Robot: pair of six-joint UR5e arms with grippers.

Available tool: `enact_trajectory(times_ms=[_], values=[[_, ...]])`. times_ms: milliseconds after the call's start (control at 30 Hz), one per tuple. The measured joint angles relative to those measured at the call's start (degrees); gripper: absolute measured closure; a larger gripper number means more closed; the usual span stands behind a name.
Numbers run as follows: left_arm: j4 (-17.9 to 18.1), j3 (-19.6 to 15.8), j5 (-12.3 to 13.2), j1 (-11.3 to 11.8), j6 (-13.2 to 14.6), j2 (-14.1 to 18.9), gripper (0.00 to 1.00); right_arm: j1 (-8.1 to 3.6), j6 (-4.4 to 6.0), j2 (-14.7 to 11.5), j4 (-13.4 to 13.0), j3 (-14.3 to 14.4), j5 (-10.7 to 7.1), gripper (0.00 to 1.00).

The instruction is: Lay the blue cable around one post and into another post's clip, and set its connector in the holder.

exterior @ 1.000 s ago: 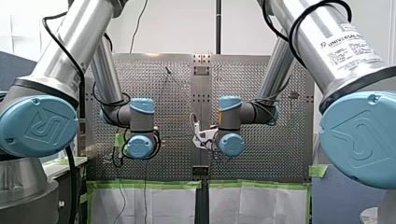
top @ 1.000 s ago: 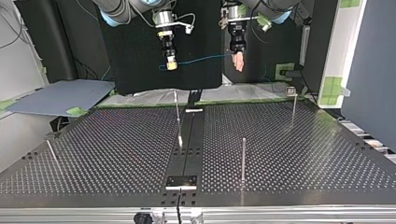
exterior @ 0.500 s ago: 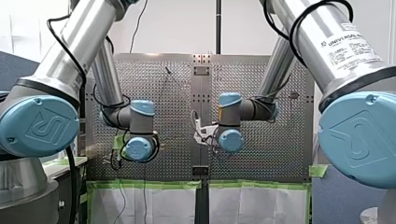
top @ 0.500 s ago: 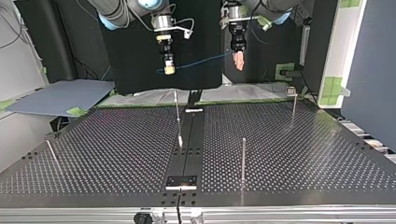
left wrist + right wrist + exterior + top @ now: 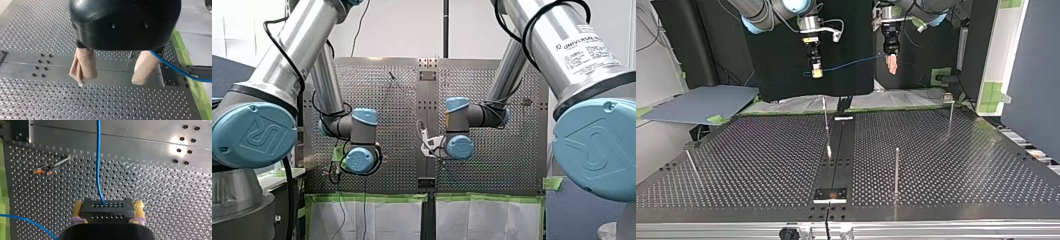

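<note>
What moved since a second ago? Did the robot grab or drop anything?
My right pincer, gripping the connector, slid a little toward the top view's left, taking its end of the blue cable along. Nothing was grabbed or dropped. My left pincer hardly moved, and the posts stayed where they were.

Left jaws apart, right jaws clamped

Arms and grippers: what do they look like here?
Both my left arm and my right arm are silver tubes with pale blue joint caps and looped black cables; the right bears Universal Robots lettering. The left gripper is black with beige pads; the right gripper has yellow pads.
</note>
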Motion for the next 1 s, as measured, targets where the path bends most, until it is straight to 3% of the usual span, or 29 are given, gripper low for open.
enact_trajectory(times_ms=[233, 433, 567, 1000], values=[[-0.6, 0.7, 0.7, 0.1, -0.7, 0.3, 0.00, 0.27, 0.20, -0.2, 0.4, -0.3, 0.31, 0.81], [-3.5, 3.1, 3.0, 0.4, -3.1, 2.9, 0.00, 1.01, 1.53, -2.5, 3.0, -1.8, 2.61, 0.81], [-5.7, 4.6, 3.4, 0.9, -4.1, 5.1, 0.00, 0.85, 2.36, -4.6, 5.1, -2.4, 2.50, 0.81], [-12.2, 10.3, 0.9, 3.0, -6.2, 11.6, 0.00, 0.38, 2.80, -11.7, 12.1, -8.8, 2.08, 0.81]])
